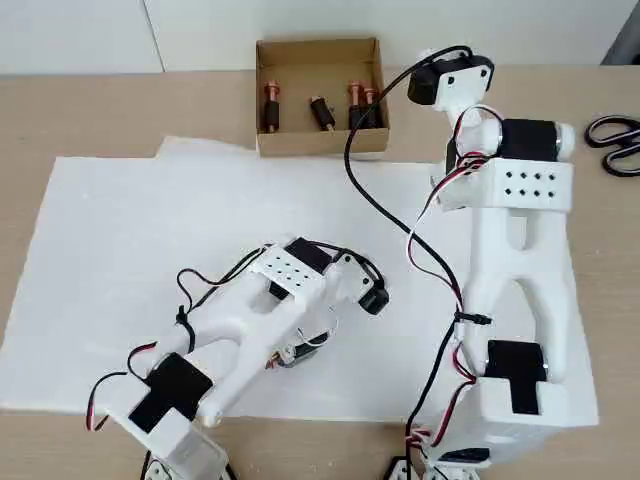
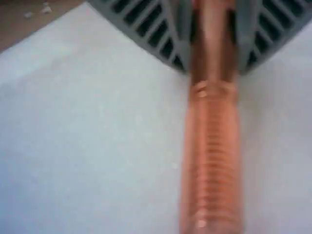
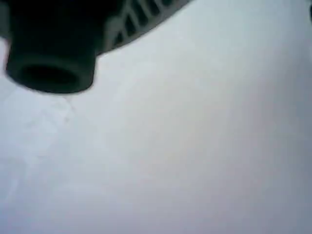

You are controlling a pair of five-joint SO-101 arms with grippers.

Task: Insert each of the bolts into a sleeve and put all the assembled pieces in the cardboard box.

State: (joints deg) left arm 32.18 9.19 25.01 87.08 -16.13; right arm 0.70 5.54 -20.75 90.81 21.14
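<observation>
L end effector (image 2: pixel 213 53) clamps bolt (image 2: pixel 212 161), shank sticking past tips; R end effector (image 3: pixel 68 19) grips sleeve (image 3: pixel 48 63).

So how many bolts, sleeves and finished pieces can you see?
Finished pieces, in the box: 4
Bolts on their own: 1
Sleeves on their own: 1
Total: 6

bright, even light; shadows faint and soft
</observation>
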